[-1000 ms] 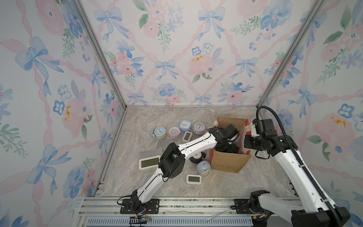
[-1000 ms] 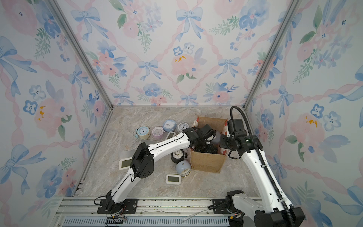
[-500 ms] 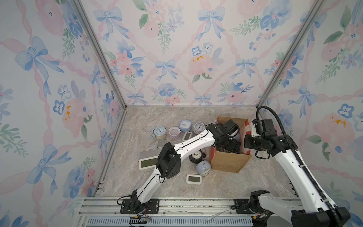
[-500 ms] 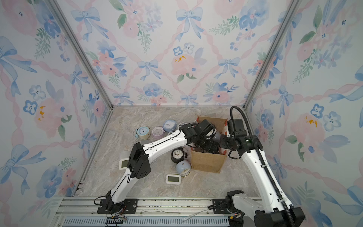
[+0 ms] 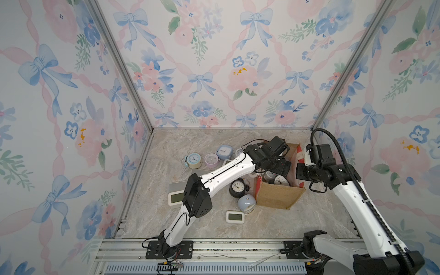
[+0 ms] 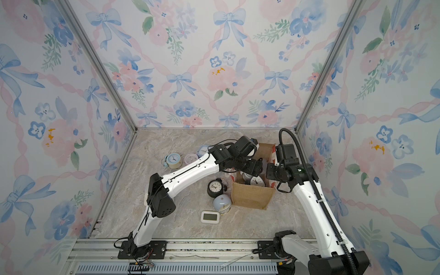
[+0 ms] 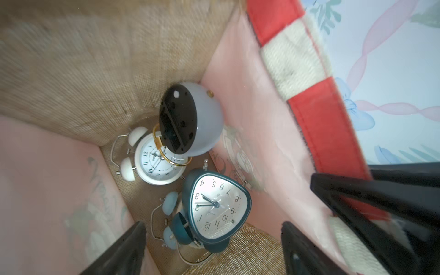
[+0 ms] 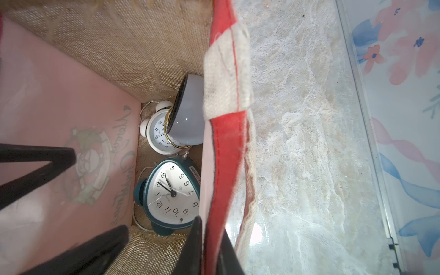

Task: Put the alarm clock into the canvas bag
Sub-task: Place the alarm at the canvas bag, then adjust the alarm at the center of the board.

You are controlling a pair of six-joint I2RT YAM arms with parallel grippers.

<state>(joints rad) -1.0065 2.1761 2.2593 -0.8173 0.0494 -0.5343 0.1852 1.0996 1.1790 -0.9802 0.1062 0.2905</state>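
A marble-patterned tabletop (image 5: 166, 214) sits inside floral, bow-printed walls. Nearest, in front of the tan burlap canvas bag with red side panels (image 5: 277, 196), lie a white rectangular digital clock (image 5: 235, 217) and a pale blue domed clock (image 5: 246, 202). A black round clock with 2 bells (image 5: 237, 188) stands just beside the bag's left front corner.

Inside the bag, the grey-blue domed alarm clock (image 7: 202, 119) rests tipped in a corner. It is propped on a white clock with 2 bells (image 7: 154, 164), beside a teal rounded-triangle clock (image 7: 217, 206). Its black back panel faces up toward the bag's mouth, its shell leans on the pink-lined side wall, and its dial is hidden. It has no real long axis; its back-to-front line slants down into the corner.

Over the bag's mouth the left gripper (image 7: 212, 223) hangs with jaws spread wide and empty. The right gripper (image 8: 210, 240) is pinched tight on the bag's red rim, holding it open.

The drop looks done. The left gripper should rise straight up, clear of the rim and white rope handle (image 7: 292, 59), while the right holds its pinch.

Beyond the bag's far left corner stand 3 pastel clocks (image 5: 211, 160).
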